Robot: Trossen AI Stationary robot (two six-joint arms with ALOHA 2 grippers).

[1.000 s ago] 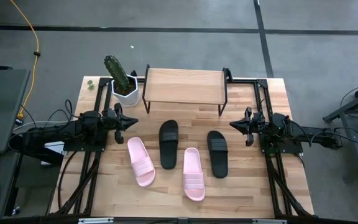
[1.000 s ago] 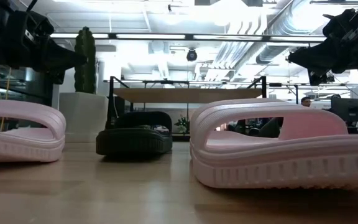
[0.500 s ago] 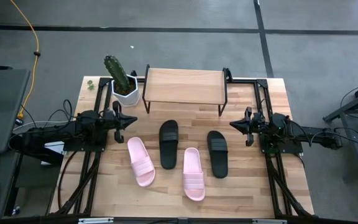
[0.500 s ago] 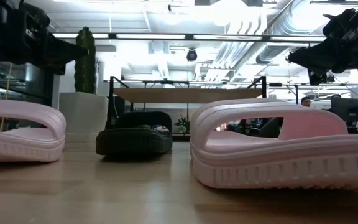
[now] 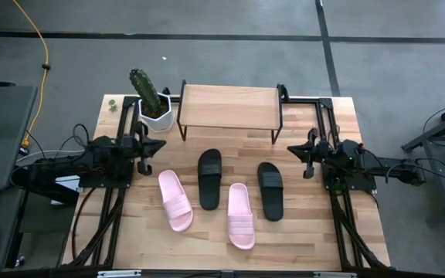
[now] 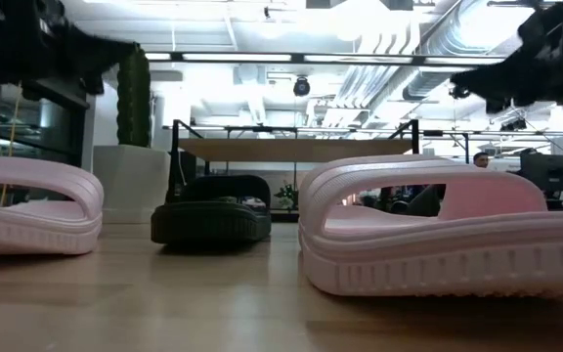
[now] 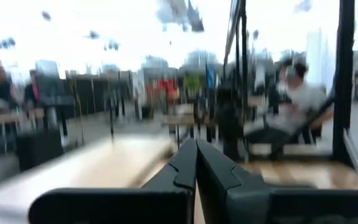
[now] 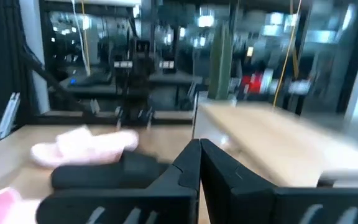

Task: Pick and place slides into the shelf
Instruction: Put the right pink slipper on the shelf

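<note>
In the high view, the shelf (image 5: 229,106) stands at upper centre of the table (image 5: 300,232), with the cactus pot (image 5: 155,113) just beside it on the left. Four slides lie below it in a row: a pink slide (image 5: 174,200) left of centre, a black slide (image 5: 209,178), a second pink slide (image 5: 240,215) lowest in the frame, and a second black slide (image 5: 270,190) right of centre. The left gripper (image 5: 154,146) sits at mid left, the right gripper (image 5: 293,150) at mid right, both clear of the slides.

In the low view, a pink slide (image 6: 436,230) fills the lower right, another (image 6: 32,206) the lower left, and a black one (image 6: 211,210) lies before the shelf (image 6: 296,149).

In the left wrist view the fingers (image 7: 185,165) meet at their tips, jaws together; the blurred background possibly shows a seated person (image 7: 291,106).

In the right wrist view the fingers (image 8: 188,163) likewise press together, with a black slide (image 8: 104,170) and a pink slide (image 8: 82,144) beyond.
</note>
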